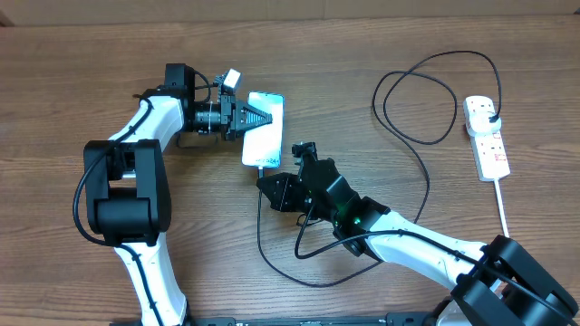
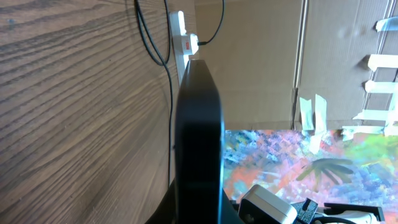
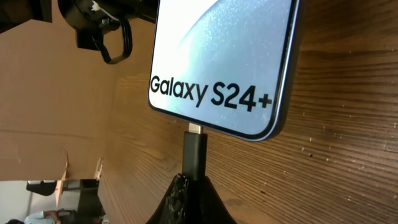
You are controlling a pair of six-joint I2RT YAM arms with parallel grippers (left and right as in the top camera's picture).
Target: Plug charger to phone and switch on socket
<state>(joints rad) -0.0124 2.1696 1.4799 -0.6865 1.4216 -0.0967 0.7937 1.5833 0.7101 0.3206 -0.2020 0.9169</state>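
Overhead view: the phone (image 1: 264, 129) is recorded held screen up at upper centre of the frame above the wooden surface (image 1: 91, 63), long axis running top to bottom. The left jaws are closed on the phone's left edge; in the left wrist view the phone (image 2: 199, 143) is seen edge-on as a dark slab running up the frame's centre. The charger (image 1: 259, 222) is looped across the lower centre and right of the surface; its connector tip (image 3: 194, 149) is not fully in the port at the phone's lower end, just below the "Galaxy S24+" text in the right wrist view. The right jaws are closed on the connector body, directly below the phone. The socket (image 1: 487, 136) is noted at the far right of the overhead frame, well apart from the phone, with the charger's white plug (image 1: 489, 111) in its uppermost outlet. Switch position cannot be told.
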